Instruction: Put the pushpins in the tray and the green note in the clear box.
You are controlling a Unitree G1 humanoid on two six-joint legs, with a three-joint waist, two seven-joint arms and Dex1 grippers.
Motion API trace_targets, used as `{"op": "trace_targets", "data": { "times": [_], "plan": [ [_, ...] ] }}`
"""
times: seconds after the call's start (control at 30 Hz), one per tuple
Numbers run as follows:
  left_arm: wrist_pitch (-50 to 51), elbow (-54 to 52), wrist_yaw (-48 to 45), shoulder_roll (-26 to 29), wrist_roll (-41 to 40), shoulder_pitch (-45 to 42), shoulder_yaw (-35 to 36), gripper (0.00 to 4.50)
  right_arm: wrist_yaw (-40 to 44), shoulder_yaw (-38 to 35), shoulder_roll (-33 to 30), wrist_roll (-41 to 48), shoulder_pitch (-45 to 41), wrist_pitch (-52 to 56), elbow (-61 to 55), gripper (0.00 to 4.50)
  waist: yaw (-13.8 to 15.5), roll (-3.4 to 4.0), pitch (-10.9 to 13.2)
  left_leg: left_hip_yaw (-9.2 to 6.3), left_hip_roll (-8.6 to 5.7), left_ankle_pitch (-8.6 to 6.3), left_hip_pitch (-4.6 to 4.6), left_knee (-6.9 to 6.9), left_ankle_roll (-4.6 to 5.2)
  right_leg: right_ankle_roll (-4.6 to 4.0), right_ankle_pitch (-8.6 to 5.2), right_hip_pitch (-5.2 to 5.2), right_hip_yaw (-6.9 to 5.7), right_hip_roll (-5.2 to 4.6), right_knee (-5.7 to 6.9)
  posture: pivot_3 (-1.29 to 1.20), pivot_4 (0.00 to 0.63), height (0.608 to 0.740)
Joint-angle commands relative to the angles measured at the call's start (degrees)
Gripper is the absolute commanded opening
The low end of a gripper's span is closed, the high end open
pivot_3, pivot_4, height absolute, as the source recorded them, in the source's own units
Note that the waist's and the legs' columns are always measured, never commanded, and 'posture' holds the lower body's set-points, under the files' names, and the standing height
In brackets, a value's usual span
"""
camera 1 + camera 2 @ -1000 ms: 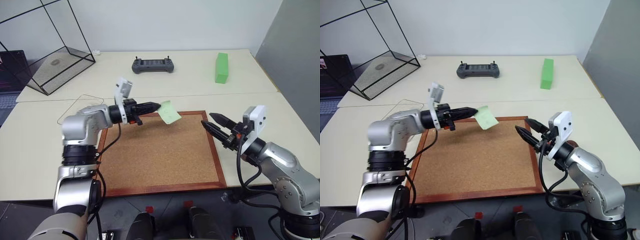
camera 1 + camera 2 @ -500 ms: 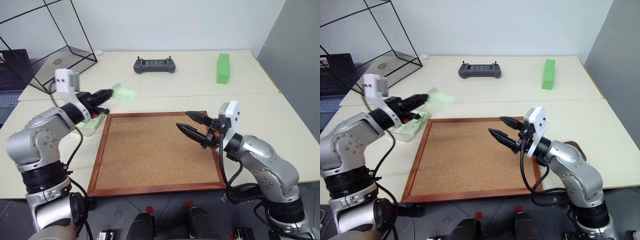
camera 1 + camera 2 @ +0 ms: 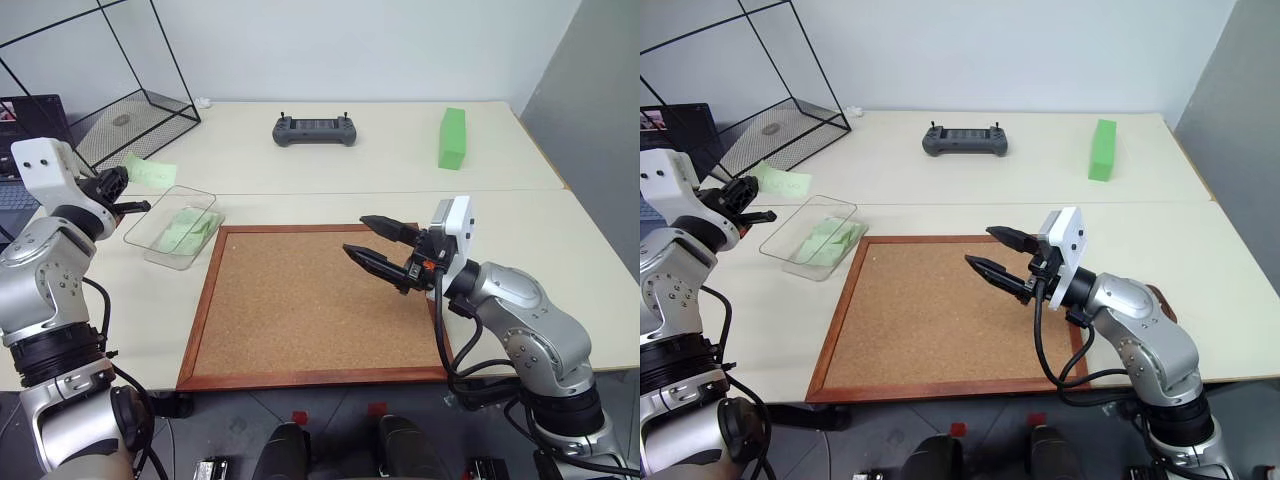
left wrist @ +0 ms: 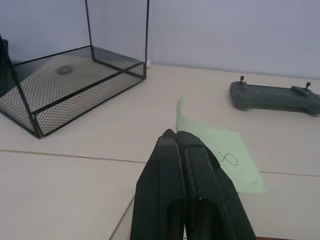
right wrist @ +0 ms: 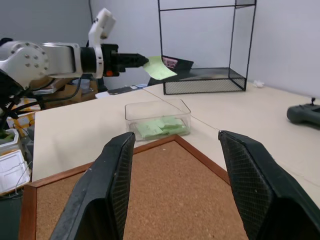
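While the small pale green paper note [image 3: 148, 171] is pinched between the closed black fingers of the left gripper [image 3: 136, 206], it hangs in the air just beyond the shallow clear plastic box [image 3: 178, 227], which already holds green slips. Beside that box lies the wood-framed cork board [image 3: 310, 302] on the cream worktop [image 3: 360, 160]. Above the board, the right gripper [image 3: 372, 246] hovers with fingers spread and empty.

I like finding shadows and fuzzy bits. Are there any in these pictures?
In the left eye view the board casts a thin shadow along its near edge, and the clear box looks glassy. In the right wrist view the two black fingers up close look crisp, while the green note farther off is softer. In the left wrist view the controller looks slightly hazy.
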Motion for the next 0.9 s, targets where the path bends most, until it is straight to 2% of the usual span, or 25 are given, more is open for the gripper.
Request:
{"op": "trace_targets", "data": {
  "times": [0.03, 0.53, 0.9],
  "plan": [
    [-5.3, 2.9, 2.8, 0.7, 2.2, 0.5, -0.5, 0.0, 0.1, 0.1, -0.4, -0.3, -0.6, -0.8, -3.2, 2.81, 0.0, 0.0, 0.0, 0.0, 0.0, 0.0, 0.0, 0.0, 0.0, 0.0, 0.0, 0.0, 0.0, -0.02, 0.0, 0.0, 0.15, 0.74],
    [-9.4, 10.5, -0.5, -0.2, 2.2, 4.1, -5.4, 0.0, -0.3, -0.5, -0.6, -0.4, -1.0, -0.5, -1.6, 2.81, 0.0, -0.02, 0.0, 0.03, 0.01, 0.0, 0.0, 0.0, 0.0, 0.0, 0.0, 0.0, -0.09, -0.18, 0.02, 0.0, 0.15, 0.74],
    [-11.2, 12.2, -1.8, 0.3, 1.9, 2.7, -7.1, 1.99, -0.4, -0.6, -0.3, -1.5, -0.4, -0.9, -1.5, 2.83, 0.0, -0.02, 0.0, 0.03, 0.01, 0.0, -0.02, 0.0, 0.0, 0.0, 0.0, 0.0, -0.13, -0.18, 0.01, 0.0, 0.15, 0.74]
  ]
}}
